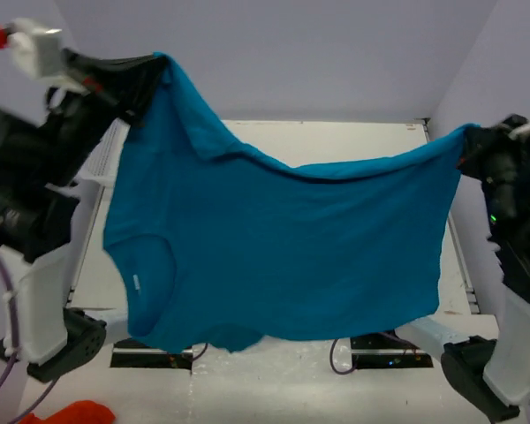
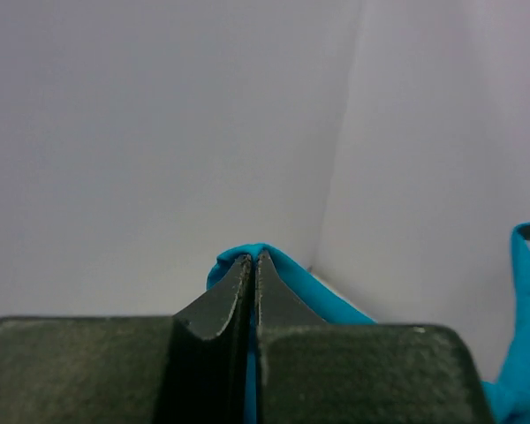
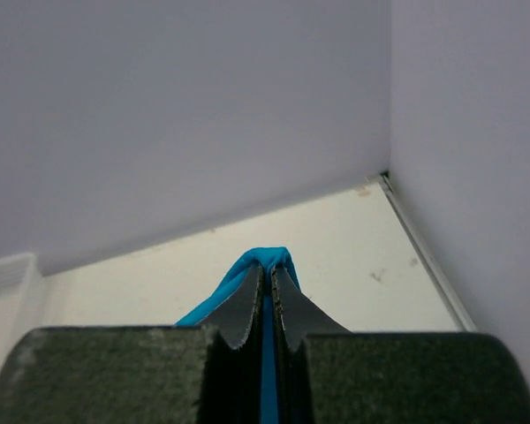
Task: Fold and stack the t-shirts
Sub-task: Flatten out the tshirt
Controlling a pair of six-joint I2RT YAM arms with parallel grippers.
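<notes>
A teal-blue t-shirt (image 1: 274, 247) hangs spread in the air between my two arms, well above the table. Its neck opening with a small pale label (image 1: 137, 283) sits at the lower left, and the bottom hem dangles near the arm bases. My left gripper (image 1: 150, 66) is shut on one upper corner at top left; in the left wrist view the fabric (image 2: 274, 269) bulges over the closed fingertips. My right gripper (image 1: 466, 141) is shut on the opposite corner at the right, with a blue fold (image 3: 269, 261) pinched between its jaws.
A white mesh basket (image 1: 102, 159) stands at the table's left side, mostly hidden behind the left arm and the shirt. An orange-red cloth (image 1: 75, 412) lies at the bottom left, in front of the bases. The pale table (image 1: 336, 141) is walled at the back and right.
</notes>
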